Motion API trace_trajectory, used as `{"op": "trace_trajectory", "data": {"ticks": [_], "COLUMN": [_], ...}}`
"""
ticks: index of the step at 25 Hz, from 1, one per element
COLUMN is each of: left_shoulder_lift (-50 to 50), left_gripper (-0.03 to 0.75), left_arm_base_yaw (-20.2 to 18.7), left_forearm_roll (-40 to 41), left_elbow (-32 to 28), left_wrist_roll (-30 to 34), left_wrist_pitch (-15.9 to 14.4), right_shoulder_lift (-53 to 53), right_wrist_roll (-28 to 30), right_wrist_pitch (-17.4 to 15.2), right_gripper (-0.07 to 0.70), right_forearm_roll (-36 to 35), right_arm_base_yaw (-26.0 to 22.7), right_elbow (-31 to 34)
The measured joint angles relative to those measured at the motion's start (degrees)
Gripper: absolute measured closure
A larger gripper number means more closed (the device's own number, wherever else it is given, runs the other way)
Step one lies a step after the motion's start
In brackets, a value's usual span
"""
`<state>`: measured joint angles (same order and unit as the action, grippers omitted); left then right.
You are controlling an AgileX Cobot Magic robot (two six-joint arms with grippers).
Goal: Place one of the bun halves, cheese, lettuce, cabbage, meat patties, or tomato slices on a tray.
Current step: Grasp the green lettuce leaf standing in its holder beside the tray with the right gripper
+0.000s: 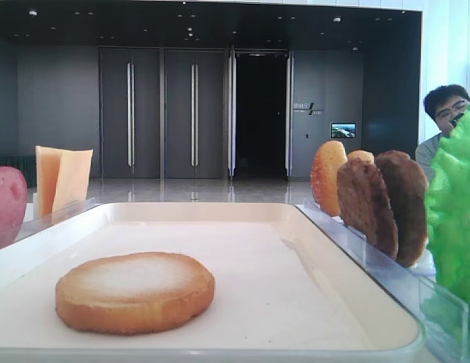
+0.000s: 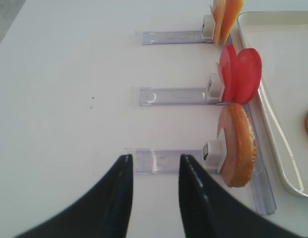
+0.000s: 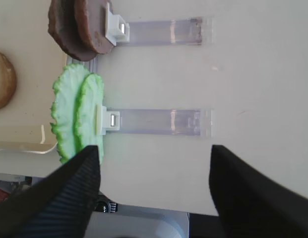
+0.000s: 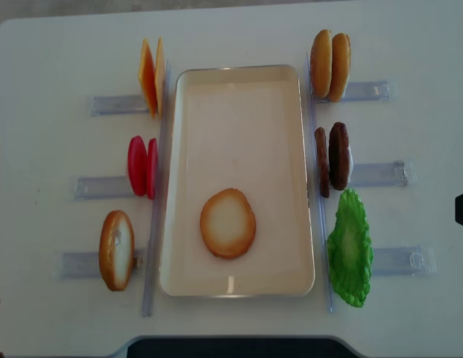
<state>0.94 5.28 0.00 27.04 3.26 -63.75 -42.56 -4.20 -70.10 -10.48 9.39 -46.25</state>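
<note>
Bun half [image 1: 135, 292] flat on tray [image 1: 325, 302] near edge, burger base; left end effector [image 2: 154, 171] narrowly parted, right end effector [image 3: 154, 163] spread, both empty

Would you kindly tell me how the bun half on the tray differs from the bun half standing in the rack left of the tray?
The bun half on the tray lies flat, pale toasted face up; the racked bun half stands on edge in its clear holder. The first sits inside the tray, the second outside its left rim. Both are round and golden-brown.
</note>
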Motion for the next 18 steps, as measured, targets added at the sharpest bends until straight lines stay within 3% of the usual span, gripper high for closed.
{"op": "trace_trajectory", "data": {"ticks": [10,13,18], "left_shoulder_lift": [0.00,0.00,0.00], "left_gripper": [0.475,0.480,0.482], "left_arm_base_yaw": [0.00,0.00,0.00], "left_forearm_roll": [0.00,0.00,0.00], "left_elbow": [0.00,0.00,0.00], "left_wrist_roll": [0.00,0.00,0.00], "left_wrist_pitch": [0.00,0.00,0.00], "right_shoulder_lift": [-1.85,-2.18,-6.43], "right_wrist_roll": [1.00,0.10,-6.71], "right_wrist_pitch": [0.00,0.00,0.00], "right_gripper": [0.154,0.154,0.154], "right_forearm_roll": [-5.56,-6.57,-5.91], "right_arm_base_yaw": [0.66,4.02,14.51], "right_elbow": [0.00,0.00,0.00]}}
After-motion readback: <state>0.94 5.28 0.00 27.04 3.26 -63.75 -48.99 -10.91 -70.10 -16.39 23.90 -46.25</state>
